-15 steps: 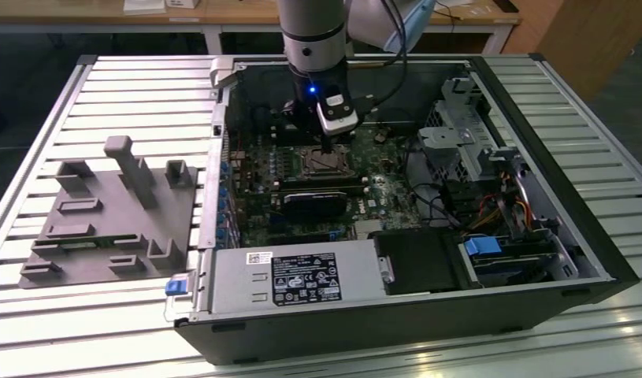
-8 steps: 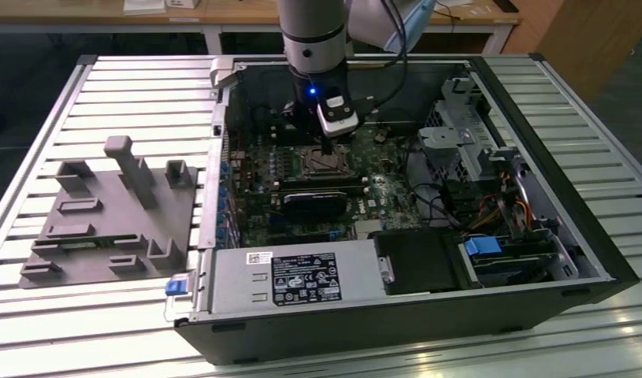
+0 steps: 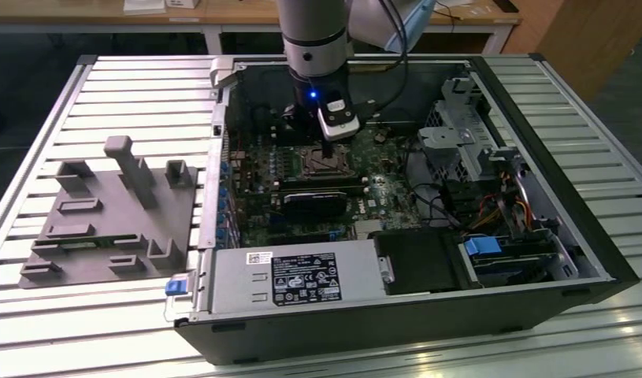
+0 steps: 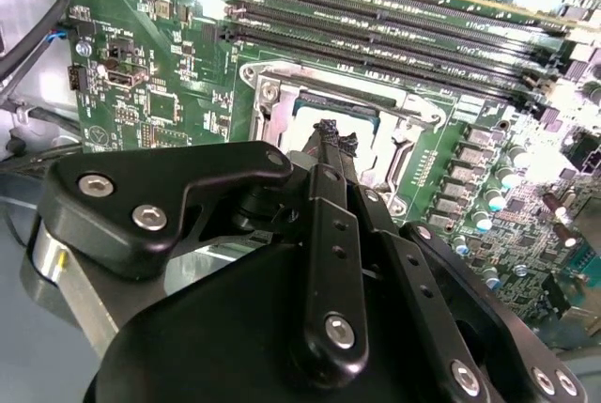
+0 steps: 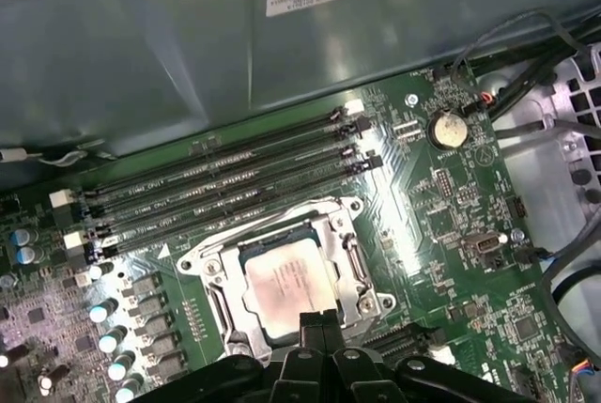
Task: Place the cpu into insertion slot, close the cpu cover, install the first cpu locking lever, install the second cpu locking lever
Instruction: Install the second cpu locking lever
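the gripper [image 5: 317, 323] is pinching shut, holding nothing, over the cpu [image 5: 286, 286] sitting in the insertion slot [image 5: 218, 302]; pushing crooked could be bending pins.

Matt black links on the gripper [image 4: 331, 140], smooth like moulded plastic, with bright steel screw heads glinting. Under it the cpu [image 5: 286, 283] shows a brushed, silvery-grey metal top with a soft sheen. The cpu cover [image 5: 349, 262] around it looks like dull silver stamped metal, catching light on its edges. The motherboard [image 5: 441, 215] is glossy green with shiny solder points, and the memory slots [image 5: 235, 187] are black plastic, semi-gloss. In the exterior view the power supply [image 3: 299, 279] is plain grey sheet metal with a paper label, the case wall [image 3: 405, 323] matt black, and the ribbed worktop [image 3: 110, 94] reflective pale metal. The grey fixture block [image 3: 110, 213] looks matt.
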Tool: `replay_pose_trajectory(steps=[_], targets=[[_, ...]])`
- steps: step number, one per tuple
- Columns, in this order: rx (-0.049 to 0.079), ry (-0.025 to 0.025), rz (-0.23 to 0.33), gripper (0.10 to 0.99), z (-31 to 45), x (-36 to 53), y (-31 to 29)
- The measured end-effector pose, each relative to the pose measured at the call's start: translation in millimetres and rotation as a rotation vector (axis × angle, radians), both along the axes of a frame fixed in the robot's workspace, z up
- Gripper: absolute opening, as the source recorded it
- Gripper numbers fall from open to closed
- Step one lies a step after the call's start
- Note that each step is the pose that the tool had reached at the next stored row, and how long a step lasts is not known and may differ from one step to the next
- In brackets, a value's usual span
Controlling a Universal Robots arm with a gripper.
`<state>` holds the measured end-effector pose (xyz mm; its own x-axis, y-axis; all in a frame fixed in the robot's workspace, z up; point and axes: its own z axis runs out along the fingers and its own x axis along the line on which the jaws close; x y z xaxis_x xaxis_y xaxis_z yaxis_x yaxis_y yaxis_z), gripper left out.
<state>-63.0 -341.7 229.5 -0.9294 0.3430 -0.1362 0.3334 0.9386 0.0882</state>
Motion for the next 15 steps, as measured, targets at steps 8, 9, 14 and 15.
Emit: replay_pose_trajectory(steps=[8,9,14,15], targets=[[0.000,0.0000,0.000,0.102,0.2,0.0,-6.2],[-0.001,0.0001,0.000,0.102,0.6,0.0,-6.3],[-0.001,0.0000,0.000,0.102,6.4,0.0,-6.3],[-0.001,-0.0001,0.000,0.102,6.7,0.0,-6.4]])
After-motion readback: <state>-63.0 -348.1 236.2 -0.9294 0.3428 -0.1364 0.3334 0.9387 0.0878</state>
